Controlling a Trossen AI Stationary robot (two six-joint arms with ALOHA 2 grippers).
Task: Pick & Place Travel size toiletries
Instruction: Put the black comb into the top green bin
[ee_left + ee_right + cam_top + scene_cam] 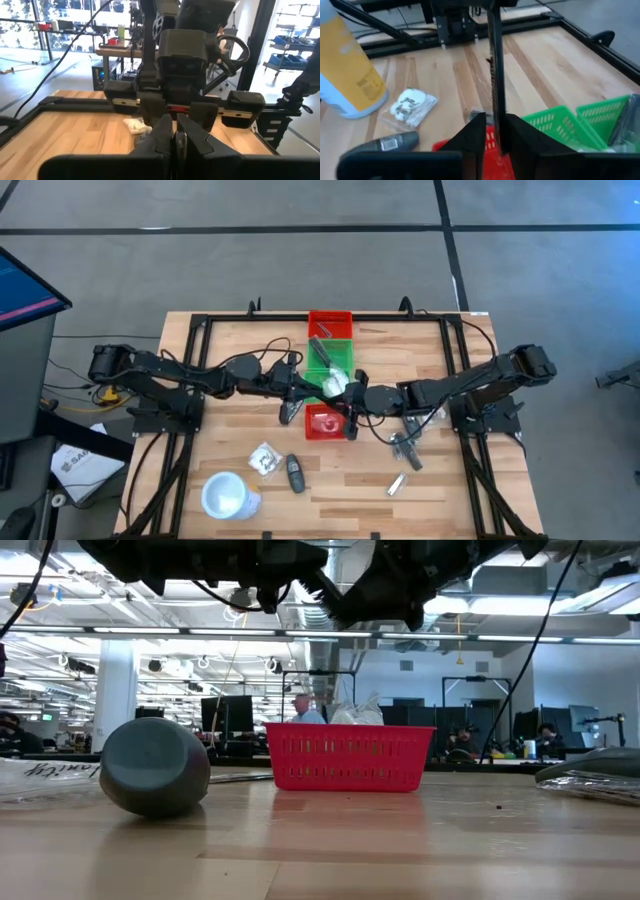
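My right gripper (492, 122) hovers over the near red bin (325, 425), slightly open and opening. My left gripper (175, 131) hangs just left of that bin (293, 408), fingers shut, facing the right arm's wrist. A clear packet showing white (265, 458) and a black oblong piece (294, 473) lie flat on the table near its near edge (410, 107) (385, 145). Another packet (335, 383) sits in the green bin (330, 360). Slim silver tubes (397, 483) (410, 455) lie flat at the near right. My right gripper is parting its two fingers by the left gripper's shut fingertips. The left gripper's shut fingers reach in ahead of them, lifted clear above the red bin.
A white cup (228, 495) lies near the table's near-left corner. A second red bin (330, 323) stands at the far edge behind the green one. A black frame (190, 380) rings the work area. People sit in the room beyond the table.
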